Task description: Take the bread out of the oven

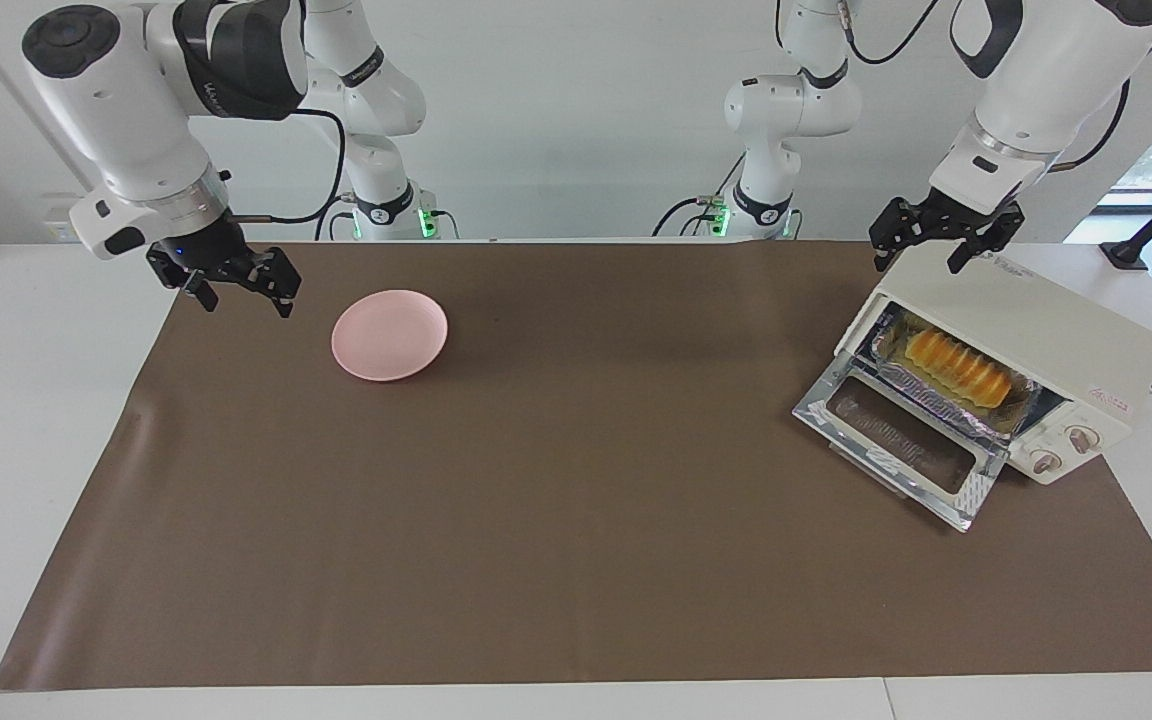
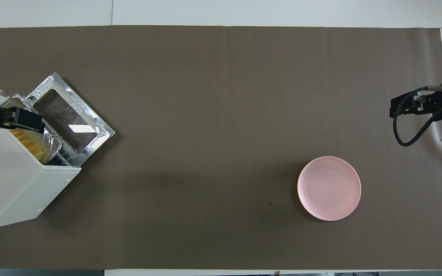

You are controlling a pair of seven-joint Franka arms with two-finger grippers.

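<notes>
One small golden-yellow ridged bread loaf lies inside the boxy cream-white toaster oven, on a crinkled silver foil tray at the mouth. The glass-windowed metal drop door is folded down flat onto the brown mat. The oven sits at the left arm's end of the table.

Handling guess: loaf looks light, soft, crushable; its ridges may give some bite. Best hold is probably across the short width near the middle, light squeeze. The foil tray looks flimsy and may drag along.

Left gripper hangs over the oven's open front, jaws spread, holding nothing. Right gripper waits over the mat's edge at the right arm's end, beside the round pink plate, jaws spread, empty.

Facing view looks straight into the cavity: whole loaf, tray rim, two knobs, red label. Overhead view hides most of the loaf under the oven roof and the left gripper, but shows the door's outline and the plate well apart from the oven.
</notes>
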